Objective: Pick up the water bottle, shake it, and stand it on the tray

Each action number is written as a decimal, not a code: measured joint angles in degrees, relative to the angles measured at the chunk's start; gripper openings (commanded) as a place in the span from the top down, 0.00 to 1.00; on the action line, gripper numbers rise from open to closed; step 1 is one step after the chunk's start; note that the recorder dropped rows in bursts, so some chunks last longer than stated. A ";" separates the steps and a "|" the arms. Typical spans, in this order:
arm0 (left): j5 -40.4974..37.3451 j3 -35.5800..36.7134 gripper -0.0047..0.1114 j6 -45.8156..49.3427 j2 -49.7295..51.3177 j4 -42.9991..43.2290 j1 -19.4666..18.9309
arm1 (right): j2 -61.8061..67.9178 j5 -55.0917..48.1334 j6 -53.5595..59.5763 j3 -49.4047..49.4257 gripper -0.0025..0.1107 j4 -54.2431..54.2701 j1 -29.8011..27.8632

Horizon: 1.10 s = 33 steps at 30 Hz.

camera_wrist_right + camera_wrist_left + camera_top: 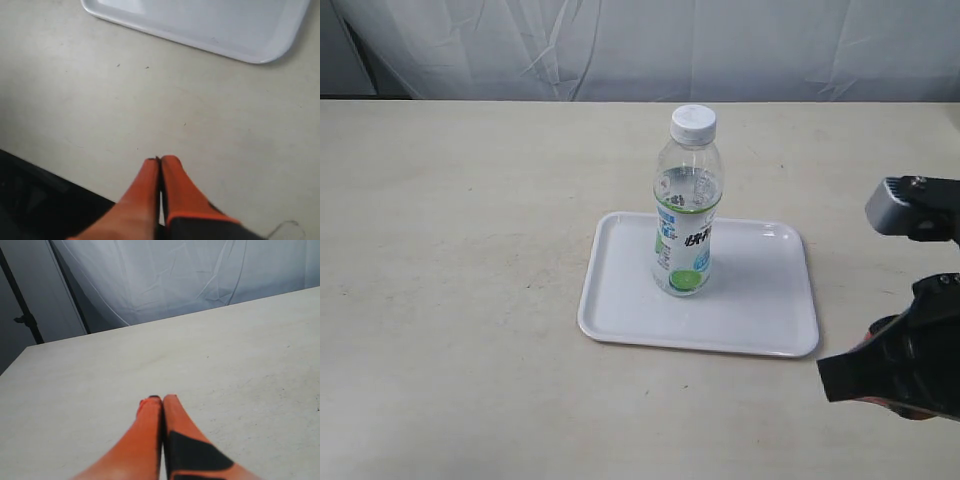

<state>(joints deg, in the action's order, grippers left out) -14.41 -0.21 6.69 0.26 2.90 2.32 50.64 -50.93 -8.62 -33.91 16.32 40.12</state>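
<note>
The water bottle [686,205], clear with a white cap and a white-and-green label, stands upright on the white tray [760,300] in the middle of the table. My right gripper [160,160] is shut and empty, hovering over bare tabletop near the table's front edge, apart from the tray [240,30]. In the exterior view only the right arm's black body [905,365] shows, at the lower right. My left gripper [161,398] is shut with nothing in it, above bare tabletop; it is out of the exterior view.
The beige tabletop [460,250] stretches around the tray. A white curtain [650,45] hangs behind the table's far edge. The table's front edge, dark below, shows in the right wrist view [40,170].
</note>
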 measured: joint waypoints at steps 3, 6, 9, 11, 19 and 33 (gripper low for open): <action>0.00 0.00 0.96 0.00 0.00 0.00 0.00 | -4.15 3.68 1.38 0.74 0.95 -3.40 0.00; 0.00 0.00 0.96 0.00 0.00 0.00 0.00 | -12.26 15.42 2.83 3.42 0.95 -5.27 -2.08; 0.00 0.00 0.96 0.00 0.00 0.00 0.00 | -22.56 25.91 3.50 7.69 0.95 -5.91 -7.21; 0.00 0.00 0.96 0.00 0.00 0.00 0.00 | -28.90 30.27 3.68 11.09 0.95 -6.15 -11.58; 0.00 0.00 0.96 0.00 0.00 0.00 0.00 | -45.58 37.71 3.91 23.74 0.95 -6.31 -24.06; 0.00 0.00 0.96 0.00 0.00 0.00 0.00 | -50.14 42.69 4.13 33.70 0.95 0.69 -31.83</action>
<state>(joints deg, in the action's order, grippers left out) -14.41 -0.21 6.69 0.26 2.90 2.32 0.50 -8.24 -4.49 -0.22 17.01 8.29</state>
